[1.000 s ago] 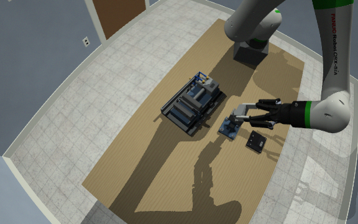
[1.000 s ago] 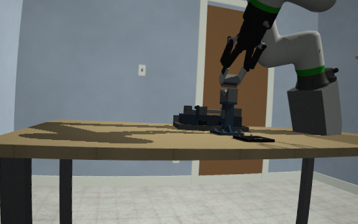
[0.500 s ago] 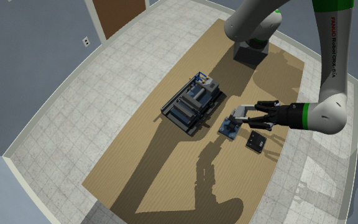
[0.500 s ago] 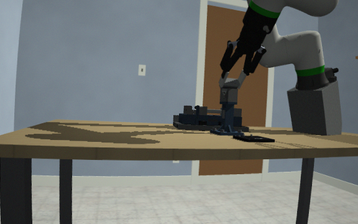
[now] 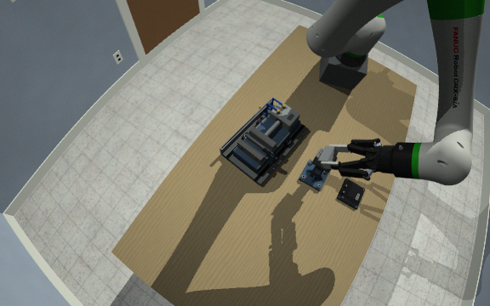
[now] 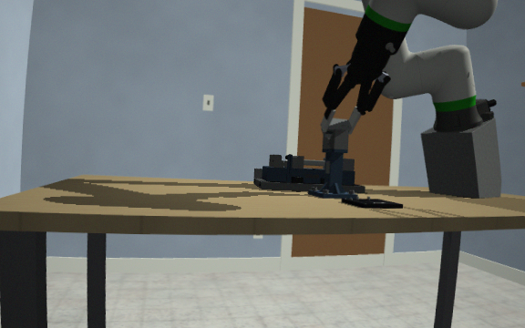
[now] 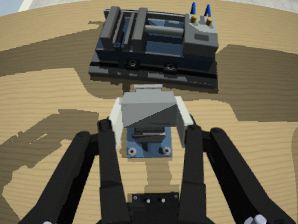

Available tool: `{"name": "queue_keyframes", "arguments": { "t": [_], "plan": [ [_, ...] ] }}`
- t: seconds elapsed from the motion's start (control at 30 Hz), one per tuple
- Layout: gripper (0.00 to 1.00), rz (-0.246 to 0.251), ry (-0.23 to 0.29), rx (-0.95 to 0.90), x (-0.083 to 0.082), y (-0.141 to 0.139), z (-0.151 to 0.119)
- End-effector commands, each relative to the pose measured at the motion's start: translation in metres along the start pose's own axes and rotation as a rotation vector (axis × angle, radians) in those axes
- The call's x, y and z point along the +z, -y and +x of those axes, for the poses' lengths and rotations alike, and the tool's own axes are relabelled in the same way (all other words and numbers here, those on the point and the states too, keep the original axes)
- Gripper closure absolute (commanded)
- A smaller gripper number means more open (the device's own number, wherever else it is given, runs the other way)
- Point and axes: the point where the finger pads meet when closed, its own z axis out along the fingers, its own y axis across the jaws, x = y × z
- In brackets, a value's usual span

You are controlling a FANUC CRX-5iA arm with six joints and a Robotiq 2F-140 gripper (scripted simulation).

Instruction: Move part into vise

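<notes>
The tan wood-grain counter (image 5: 228, 238) carries three fixtures, described here from left to right in the top view.

Nearest the counter's middle stands the dark blue and grey machine vise (image 5: 262, 140) on its black base, with blue fittings at the end that faces the far edge, where the door is. Its two clamping faces stand apart with a gap between them.

To the right of the vise, and apart from it, a blue square-footed V-block rest (image 5: 313, 175) stands on the counter, a narrow post rising from a bolted foot. In the exterior view its grey head (image 6: 335, 142) sits at the top of the post.

The grey rectangular metal part (image 5: 329, 154) is at the top of this V-block, gripped by the black two-finger end effector (image 5: 332, 156), whose fingers are clamped on the part from either side. From the wrist camera, the part (image 7: 149, 111) shows as a light grey block between the two black fingers, with the V-block's blue foot (image 7: 148, 145) directly beneath it. Whether the part already bears on the V-block's head or hangs just clear of it cannot be told.

Farther right, near the counter's right-hand edge, lies the flat black square infeed plate (image 5: 350, 194), with nothing on it.

The white arm with green bands (image 5: 451, 153) reaches in from the right, rising from a grey pedestal (image 5: 332, 76) at the counter's far right corner.
</notes>
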Motion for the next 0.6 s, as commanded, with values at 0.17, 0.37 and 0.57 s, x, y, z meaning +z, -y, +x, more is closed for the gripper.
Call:
{"name": "queue_keyframes", "arguments": {
  "t": [0.17,0.37,0.57],
  "plan": [
    [1.0,0.0,0.0,0.0,0.0027,0.0001,-0.0028],
    [1.0,0.0,0.0,0.0,0.0037,0.0001,-0.0038],
    [1.0,0.0,0.0,0.0,0.0044,0.0001,-0.0045]
  ]
}}
